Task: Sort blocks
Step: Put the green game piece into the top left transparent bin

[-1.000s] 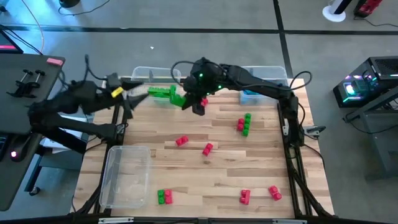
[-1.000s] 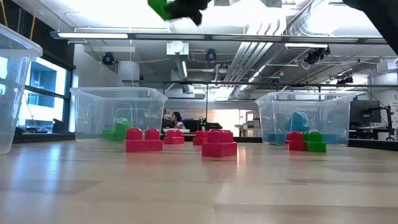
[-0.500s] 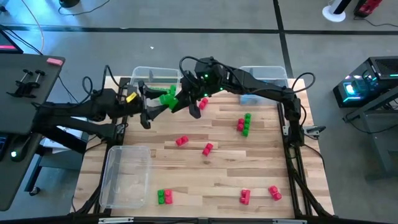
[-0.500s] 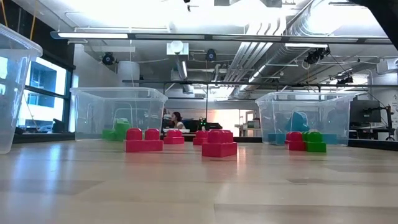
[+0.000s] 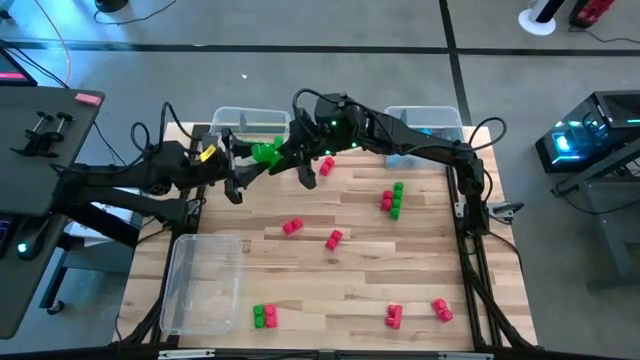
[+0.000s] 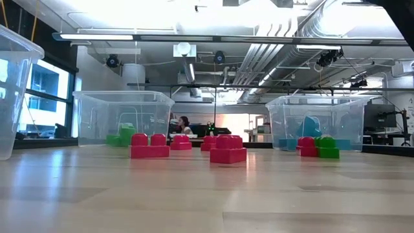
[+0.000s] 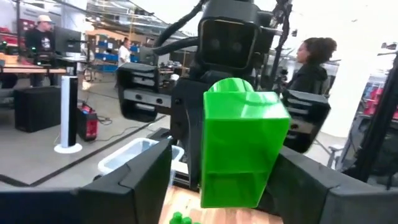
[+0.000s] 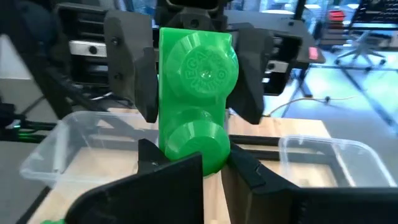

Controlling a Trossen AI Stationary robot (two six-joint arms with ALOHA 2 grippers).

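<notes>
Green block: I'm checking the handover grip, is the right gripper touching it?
Touching. The right wrist view shows the right gripper with both fingers shut against the lower end of the green block, not gripping it.

Wooden bench (image 5: 330, 280) with a pale plank top. Three clear plastic bins on it — one at the near left corner (image 5: 205, 283), lying lengthwise, and two along the far edge: far-left bin (image 5: 240, 120) and far-right bin (image 5: 432, 120).

Grey floor (image 5: 330, 25) around the bench, crossed by a dark line. A black side table (image 5: 40, 130) to the left, a computer case with coloured lights (image 5: 580, 140) to the right.

Beyond the bench — an open workshop with ceiling ducts (image 6: 284, 32); a person in dark clothing (image 7: 311, 62) standing in the room.
</notes>
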